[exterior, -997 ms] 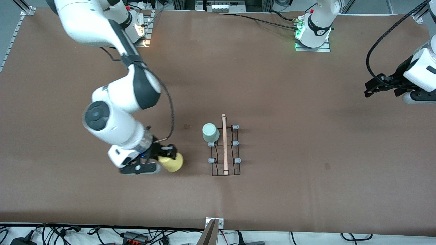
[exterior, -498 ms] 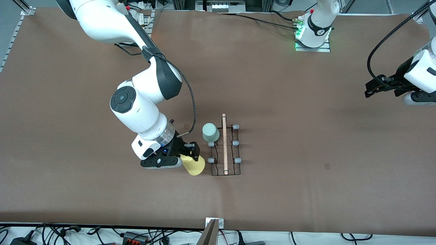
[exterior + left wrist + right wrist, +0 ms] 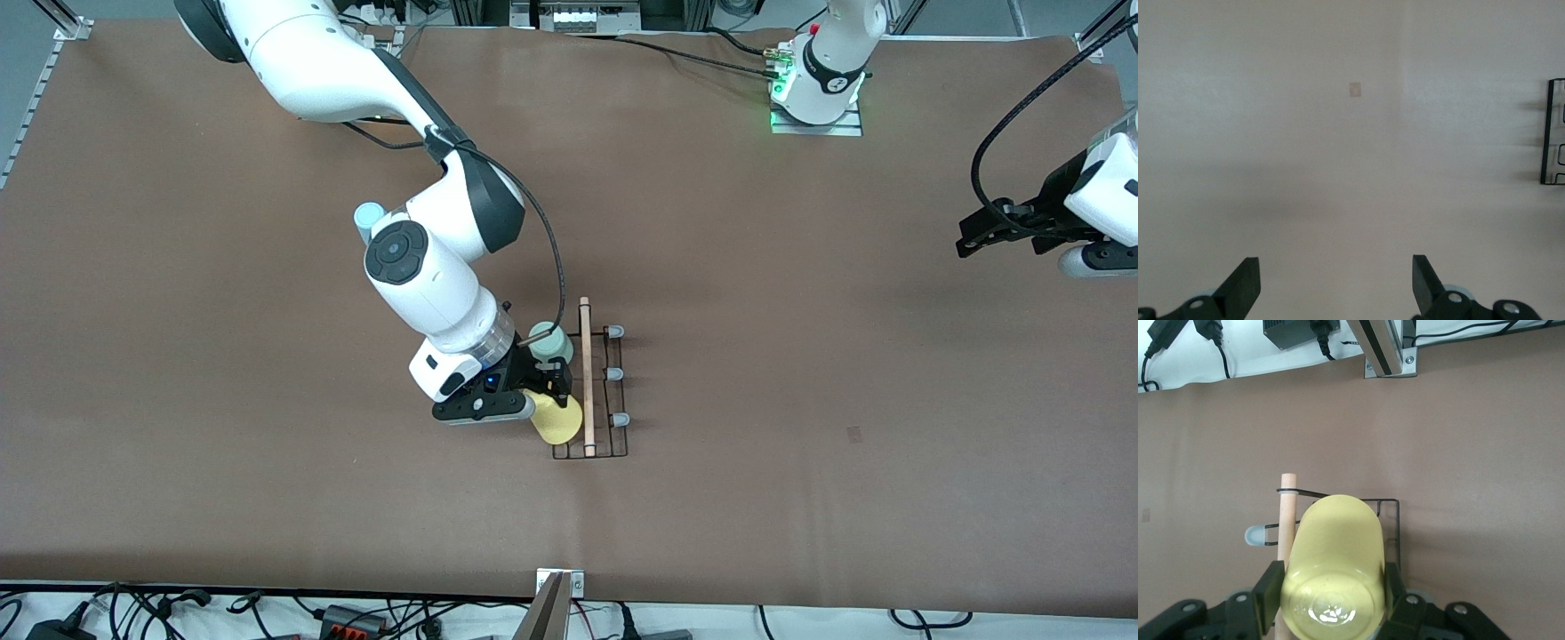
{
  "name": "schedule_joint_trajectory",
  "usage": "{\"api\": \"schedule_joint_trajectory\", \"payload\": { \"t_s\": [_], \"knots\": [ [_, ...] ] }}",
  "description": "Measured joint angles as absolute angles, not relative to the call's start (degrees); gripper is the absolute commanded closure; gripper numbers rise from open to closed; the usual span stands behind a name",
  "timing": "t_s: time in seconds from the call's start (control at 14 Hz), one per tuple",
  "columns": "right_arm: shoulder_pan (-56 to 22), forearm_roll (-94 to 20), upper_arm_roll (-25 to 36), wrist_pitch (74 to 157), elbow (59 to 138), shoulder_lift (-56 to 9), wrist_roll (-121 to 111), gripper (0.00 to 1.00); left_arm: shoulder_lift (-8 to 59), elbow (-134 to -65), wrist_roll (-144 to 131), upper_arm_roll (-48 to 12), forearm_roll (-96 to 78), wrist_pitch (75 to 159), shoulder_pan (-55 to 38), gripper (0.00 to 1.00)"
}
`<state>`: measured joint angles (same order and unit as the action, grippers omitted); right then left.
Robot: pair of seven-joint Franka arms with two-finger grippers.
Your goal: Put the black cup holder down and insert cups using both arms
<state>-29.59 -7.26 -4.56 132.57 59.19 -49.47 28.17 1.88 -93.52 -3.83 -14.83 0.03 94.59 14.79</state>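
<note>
The black cup holder [image 3: 613, 440] stands mid-table, its wooden rod [image 3: 586, 373] on top. A mint-green cup [image 3: 553, 340] sits on one of its pegs, partly hidden by my right gripper [image 3: 540, 394]. That gripper is shut on a yellow cup [image 3: 559, 421], held tilted over the rack's pegs on the right arm's side. In the right wrist view the yellow cup [image 3: 1337, 547] sits between both fingers [image 3: 1267, 595], above the rod [image 3: 1287, 510] and a grey-blue peg cap [image 3: 1256, 535]. My left gripper [image 3: 976, 233] waits open over the left arm's end of the table; its fingers [image 3: 1245, 285] hold nothing.
A light blue cup [image 3: 366, 215] stands near the right arm's elbow, farther from the front camera than the rack. A metal bracket [image 3: 560, 585] and cables lie at the table's front edge. The rack's edge [image 3: 1551, 133] shows in the left wrist view.
My right arm has carried the yellow cup sideways from bare table to over the rack. It now covers part of the mint-green cup. The left arm has barely moved.
</note>
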Motion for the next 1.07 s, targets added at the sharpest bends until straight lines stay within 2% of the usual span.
{"api": "schedule_joint_trajectory", "payload": {
  "t_s": [0.43,0.64,0.71,0.78,0.85,1.07],
  "knots": [
    [-29.6,-7.2,-4.5,132.5,59.2,-50.2,28.2,0.82,1.9,-93.5,-3.8,-14.8,0.0,94.6,15.2,0.00],
    [-29.6,-7.2,-4.5,132.5,59.2,-50.9,28.2,0.76,2.1,-93.5,-3.7,-14.8,0.0,94.6,15.4,0.00],
    [-29.6,-7.2,-4.5,132.6,59.2,-51.1,28.2,0.62,2.1,-93.5,-3.7,-14.8,0.0,94.6,15.5,0.00],
    [-29.6,-7.2,-4.5,132.6,59.2,-51.4,28.2,0.05,2.1,-93.5,-3.8,-14.8,0.0,94.6,15.7,0.00],
    [-29.6,-7.2,-4.5,132.8,59.2,-51.6,28.2,0.00,2.1,-93.4,-3.8,-14.8,0.0,94.7,15.9,0.00],
    [-29.6,-7.2,-4.4,133.1,59.2,-51.7,28.2,0.00,2.1,-93.1,-3.8,-14.8,0.0,94.7,16.2,0.00]
  ]
}}
